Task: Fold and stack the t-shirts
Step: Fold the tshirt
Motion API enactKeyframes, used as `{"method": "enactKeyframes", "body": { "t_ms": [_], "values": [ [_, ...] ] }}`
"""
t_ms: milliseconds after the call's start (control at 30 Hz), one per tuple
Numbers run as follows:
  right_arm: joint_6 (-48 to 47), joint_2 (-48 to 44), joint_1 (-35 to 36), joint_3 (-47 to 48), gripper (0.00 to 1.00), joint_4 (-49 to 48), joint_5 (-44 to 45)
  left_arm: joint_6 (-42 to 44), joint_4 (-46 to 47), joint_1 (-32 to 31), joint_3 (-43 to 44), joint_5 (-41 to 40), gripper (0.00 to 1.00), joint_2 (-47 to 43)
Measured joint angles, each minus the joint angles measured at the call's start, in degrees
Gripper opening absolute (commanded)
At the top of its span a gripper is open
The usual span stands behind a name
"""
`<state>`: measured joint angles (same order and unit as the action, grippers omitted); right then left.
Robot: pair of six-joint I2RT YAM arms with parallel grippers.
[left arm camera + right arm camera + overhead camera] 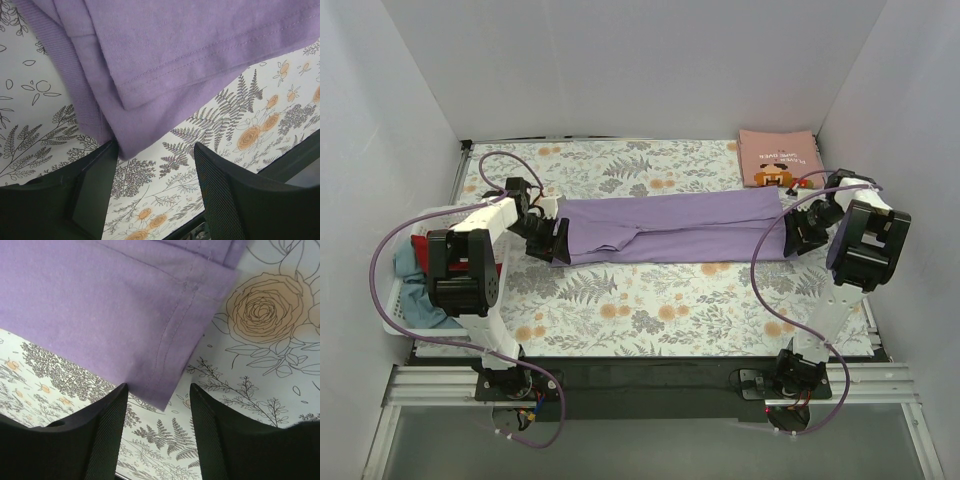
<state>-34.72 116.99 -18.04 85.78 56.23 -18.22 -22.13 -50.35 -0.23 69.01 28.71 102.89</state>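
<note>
Where the top view looks down, the lavender t-shirt (670,228) lies as a long folded strip across the middle of the counter (650,300), left pincer (558,240) at its left end, right pincer (792,235) at its right; a pink t-shirt (778,157) sits at the far right corner. Left wrist: fingers (95,190) spread, shirt corner between them, unpinched. Right wrist: fingers (107,430) spread, hem corner between them, unpinched.

- The left arm (470,245) bends inward, the left gripper (558,241) low with jaws apart.
- The right arm (865,240) bends inward opposite, the right gripper (790,238) low, jaws also apart.
</note>
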Motion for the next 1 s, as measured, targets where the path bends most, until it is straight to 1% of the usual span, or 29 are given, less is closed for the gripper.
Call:
{"method": "enactKeyframes", "body": {
  "t_ms": [33, 67, 233, 300, 333, 400, 433, 467, 500, 533, 567, 600, 667, 800, 1000],
  "values": [
    [0.1, 0.2, 0.0, 0.2, 0.52, 0.0, -0.1, 0.0, 0.0, 0.0, 0.0, 0.0, 0.61, 0.0],
    [0.1, 0.5, 0.0, 0.3, 0.5, 0.0, -0.2, -0.1, 0.0, 0.0, -0.1, 0.0, 0.61, 0.0],
    [0.3, 0.7, 0.0, 0.3, 0.5, 0.5, -0.4, -0.4, 0.1, 0.0, -0.3, 0.0, 0.61, 0.1],
    [0.3, 0.7, 0.0, 0.3, 0.5, 0.5, -0.4, -0.5, 0.2, 0.0, -0.3, 0.0, 0.59, 0.2],
    [0.3, 0.7, 0.0, 0.3, 0.5, 0.6, -0.4, -0.7, 0.2, 0.0, -0.3, 0.0, 0.56, 0.2],
    [0.2, 0.7, 0.0, 0.4, 0.5, 0.7, -0.3, -0.9, 0.2, 0.0, -0.3, 0.0, 0.53, 0.3],
    [0.2, 0.7, 0.0, 0.4, 0.48, 0.7, -0.3, -0.9, 0.3, 0.0, -0.3, 0.0, 0.51, 0.5],
    [0.2, 0.7, 0.0, 0.5, 0.45, 0.8, -0.3, -0.9, 0.3, 0.0, -0.3, 0.0, 0.42, 0.5],
    [0.1, 0.7, 0.0, 0.7, 0.38, 0.8, -0.3, -1.2, 0.3, 0.0, -0.3, 0.0, 0.36, 0.5],
    [0.1, 0.7, 0.0, 0.9, 0.19, 0.8, -0.3, -1.3, 0.4, 0.0, -0.3, -0.1, 0.31, 0.5],
    [-0.2, 0.7, 0.0, 1.2, 0.08, 0.9, -0.3, -1.4, 0.5, 0.0, -0.3, -0.1, 0.18, 0.5],
    [-0.2, 0.7, 0.0, 1.6, 0.01, 0.8, -0.3, -1.6, 0.6, 0.0, -0.3, -0.2, 0.13, 0.5],
    [0.0, 0.7, 0.0, 1.9, 0.01, 0.8, -0.2, -1.7, 0.6, 0.0, -0.2, -0.7, 0.01, 0.5],
    [-0.6, 0.5, 0.0, 1.8, 0.01, 0.9, 1.0, -1.2, -0.7, 0.9, 1.4, -2.8, 0.0, 0.5],
    [-3.7, -2.9, -0.6, -0.2, 0.01, 1.0, 5.7, 0.5, -2.6, 3.9, 2.9, -7.1, 0.0, -0.7]
  ]
}}
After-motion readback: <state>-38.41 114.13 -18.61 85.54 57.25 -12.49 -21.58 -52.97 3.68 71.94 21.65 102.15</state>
